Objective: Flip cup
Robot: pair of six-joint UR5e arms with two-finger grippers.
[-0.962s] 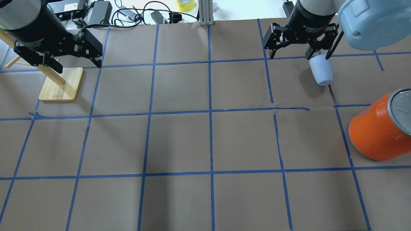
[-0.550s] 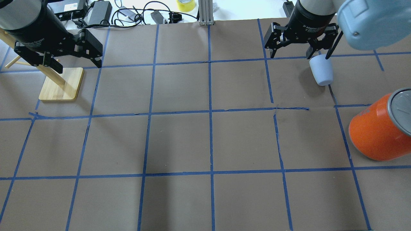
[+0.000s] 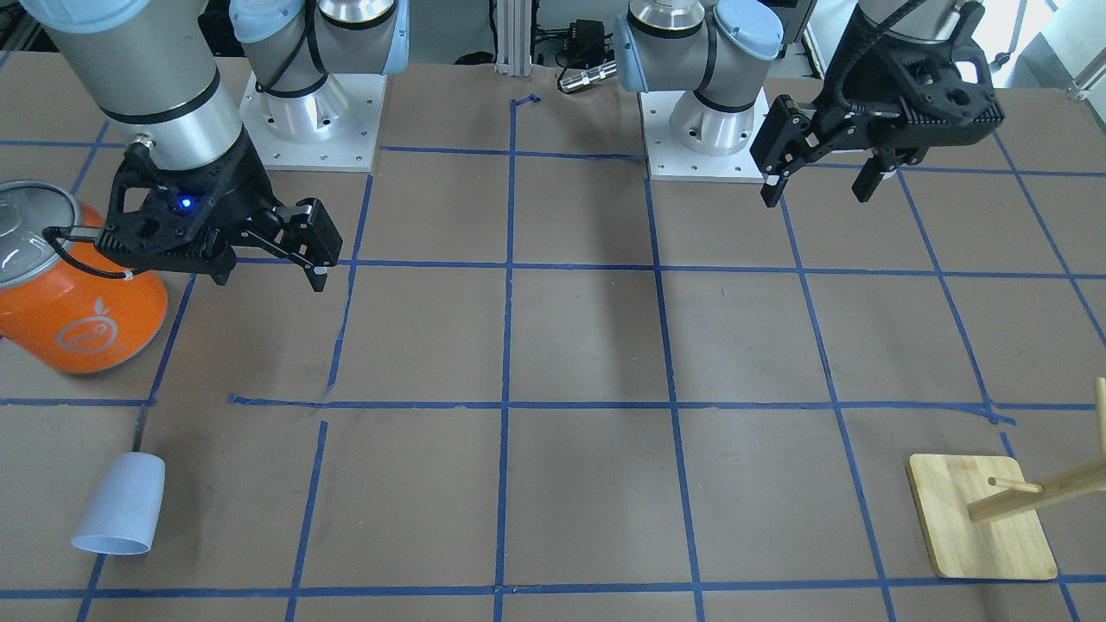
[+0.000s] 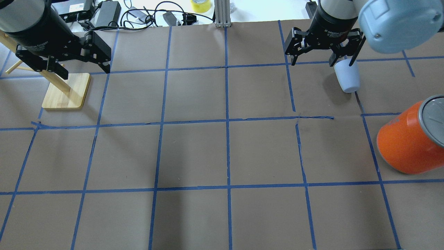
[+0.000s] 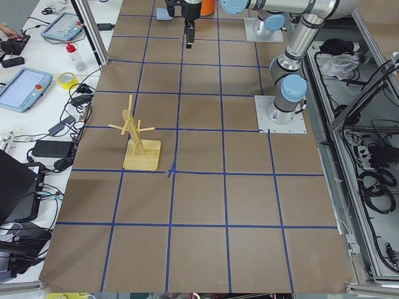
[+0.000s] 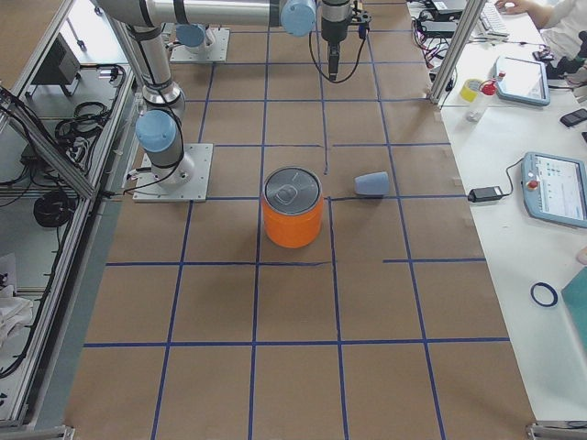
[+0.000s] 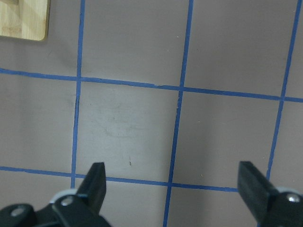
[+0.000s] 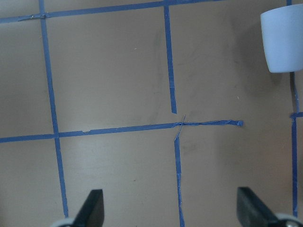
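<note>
In the overhead view the right gripper (image 8: 171,210) is found almost where it was half a second ago; the small, pale bluish-white, tapered plastic cup (image 8: 283,40) is unmoved. The jaws are spread wide and nothing is held. Brown paper crossed by blue tape lines (image 8: 169,61) is seen well below the fingertips.

Ahead of the gripper, out past the finger at the wrist view's right, the cup is laid on its side, its wider mouth turned away from the hand.

The approach is judged to be the step in hand. It is best done if the gripper is carried ahead and to that side until the cup is centred between the fingers. It is then lowered with the jaws set across the tapered wall near mid-length, so that the smooth plastic is not squeezed out toward the narrow end.

On the same side, farther from the wrist, a large orange can with a silver lid (image 3: 82,324) is stood apart from the cup; the arm's swing is to be kept off it. Open paper is left on the other side, and a strip of it beyond the cup before the table's edge.

Farthest off, the left gripper (image 7: 173,176) is held wide and empty, with a wooden peg stand (image 3: 976,518) ahead of it.
</note>
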